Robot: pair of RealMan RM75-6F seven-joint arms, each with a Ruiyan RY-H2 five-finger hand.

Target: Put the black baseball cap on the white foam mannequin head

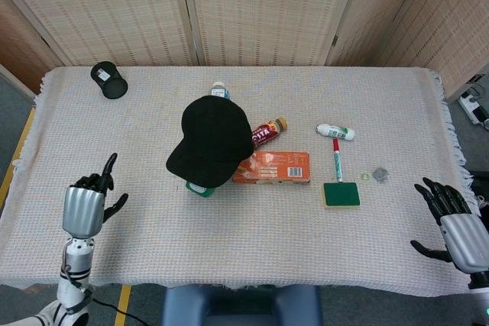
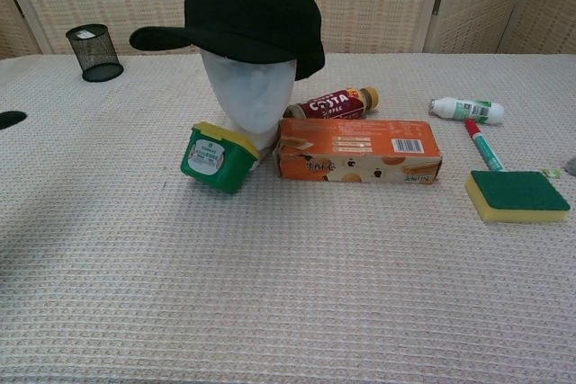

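Observation:
The black baseball cap (image 2: pixel 247 9) sits on the white foam mannequin head (image 2: pixel 250 96), its brim pointing toward the table's left. In the head view the cap (image 1: pixel 211 141) hides the foam head below it. My left hand (image 1: pixel 85 203) hangs near the table's front left corner, well away from the cap, holding nothing with its fingers apart. My right hand (image 1: pixel 452 221) is at the front right edge, fingers spread and empty. Only my left hand's fingertips show in the chest view.
A green tub with a yellow lid (image 2: pixel 216 157) leans against the mannequin's base. Beside it lie an orange biscuit box (image 2: pixel 357 151) and a brown drink bottle (image 2: pixel 331 103). A green sponge (image 2: pixel 517 195), a marker (image 2: pixel 481 144), a white bottle (image 2: pixel 466 110) and a black mesh cup (image 2: pixel 94 52) are also on the table.

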